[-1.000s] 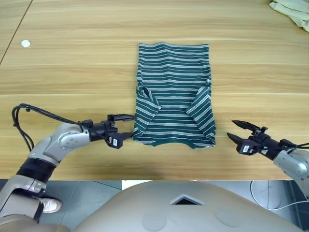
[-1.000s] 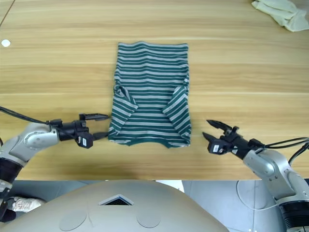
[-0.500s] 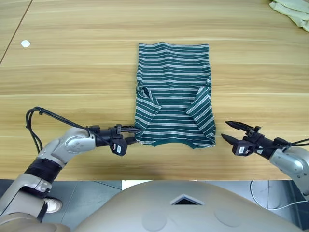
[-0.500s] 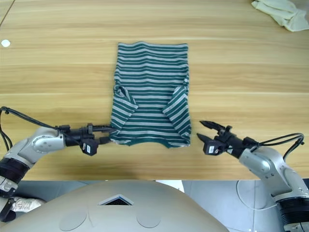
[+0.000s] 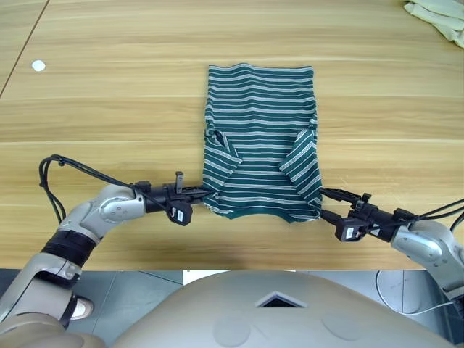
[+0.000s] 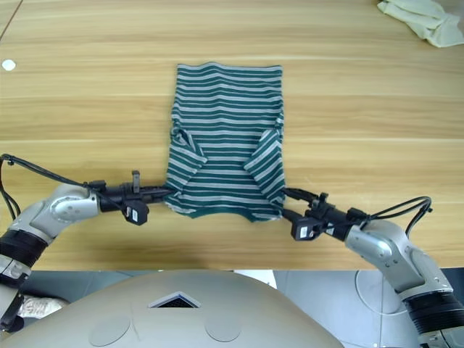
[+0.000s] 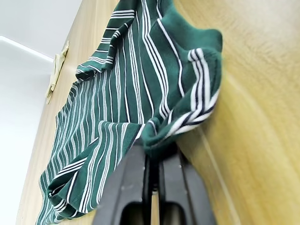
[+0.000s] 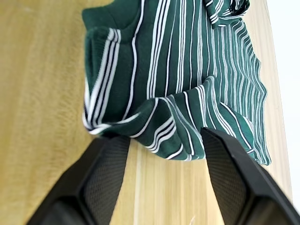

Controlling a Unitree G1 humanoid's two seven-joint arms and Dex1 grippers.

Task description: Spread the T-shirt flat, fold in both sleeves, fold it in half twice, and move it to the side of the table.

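The T-shirt (image 5: pixel 261 138) lies flat on the table (image 5: pixel 109 109) with both sleeves folded in over its front, and its neckline edge runs from one gripper to the other.

The left gripper (image 5: pixel 203 193) has its jaws closed on the shirt's near-left corner. In the left wrist view the two fingers (image 7: pixel 133 173) stand almost together, with a bunched fold of striped cloth pinched at their tips. The rest of the shirt spreads away ahead of them.

The right gripper (image 5: pixel 324 204) has its jaws wide apart and grips nothing. The near-right corner of the shirt sits at their mouth, between the two fingers (image 8: pixel 105 164), with the tips just at the cloth's edge; I cannot tell whether they touch it. The shirt's body stretches on beyond the tips.

A pale crumpled cloth (image 5: pixel 438 18) lies well beyond the right jaws, at the table's far corner. A small white dot (image 5: pixel 38 65) sits far off from the left jaws.
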